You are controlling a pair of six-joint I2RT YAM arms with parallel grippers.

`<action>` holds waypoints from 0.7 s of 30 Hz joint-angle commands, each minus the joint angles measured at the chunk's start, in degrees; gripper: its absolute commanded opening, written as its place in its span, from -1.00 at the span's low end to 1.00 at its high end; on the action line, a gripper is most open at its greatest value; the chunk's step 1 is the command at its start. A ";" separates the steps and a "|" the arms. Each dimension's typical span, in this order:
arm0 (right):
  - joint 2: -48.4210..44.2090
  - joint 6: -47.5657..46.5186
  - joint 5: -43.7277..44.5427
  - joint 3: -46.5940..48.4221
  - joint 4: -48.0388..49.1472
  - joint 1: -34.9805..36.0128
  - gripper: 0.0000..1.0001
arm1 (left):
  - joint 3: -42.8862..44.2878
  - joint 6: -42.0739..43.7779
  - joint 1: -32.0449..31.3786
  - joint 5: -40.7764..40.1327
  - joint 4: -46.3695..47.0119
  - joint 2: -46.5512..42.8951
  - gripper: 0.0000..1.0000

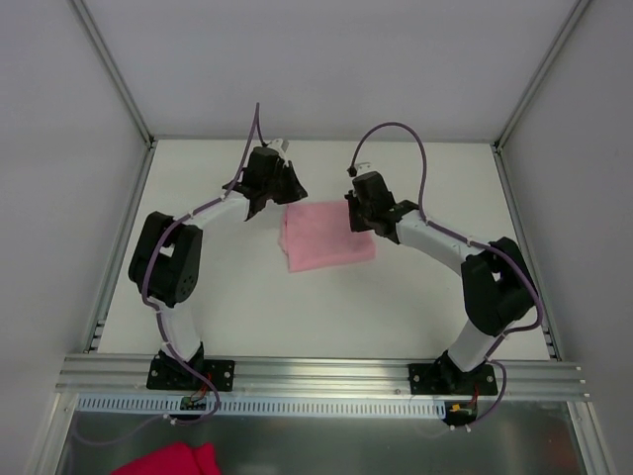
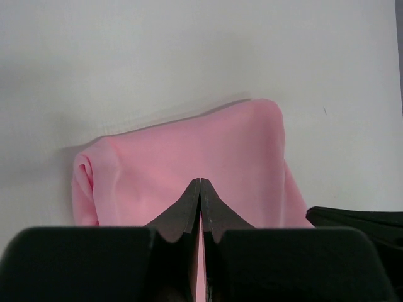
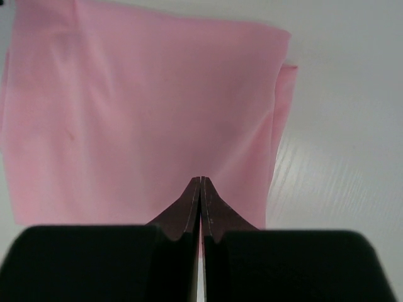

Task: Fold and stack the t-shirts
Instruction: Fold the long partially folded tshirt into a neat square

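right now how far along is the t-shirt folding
Done: the pink t-shirt lies folded into a compact rectangle. In hand: the left gripper and right gripper sit shut at its far corners; a pinch isn't discernible. Left: stacking; no other t-shirt lies on the table.

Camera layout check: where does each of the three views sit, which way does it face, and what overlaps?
Top external: fixed above and behind the arms, looking down on the table. Both arms show whole, bases at the bottom, with the left claw and right claw at the folded pink t-shirt.
Left wrist: on the left wrist, looking along its shut fingers onto the t-shirt.
Right wrist: on the right wrist, shut fingers low in view, t-shirt beyond.
Shared: all three show the t-shirt.
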 commanded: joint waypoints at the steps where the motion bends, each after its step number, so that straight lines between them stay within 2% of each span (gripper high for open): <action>1: 1.16 3.42 -1.54 -4.23 4.04 0.74 -0.98 | -3.23 1.54 -1.54 1.88 2.63 -4.20 -0.99; 8: 4.41 6.07 0.03 -10.74 8.61 1.53 -0.98 | -7.99 0.67 -4.97 2.67 6.06 -6.94 -1.00; 14: 5.21 7.21 7.05 -13.29 7.12 2.15 -0.98 | -8.78 -0.21 -9.53 3.29 8.08 -6.15 -1.00; 21: -0.23 5.28 7.33 -14.52 7.30 2.85 -0.93 | -11.23 -2.41 -13.93 2.58 11.77 -3.51 -1.00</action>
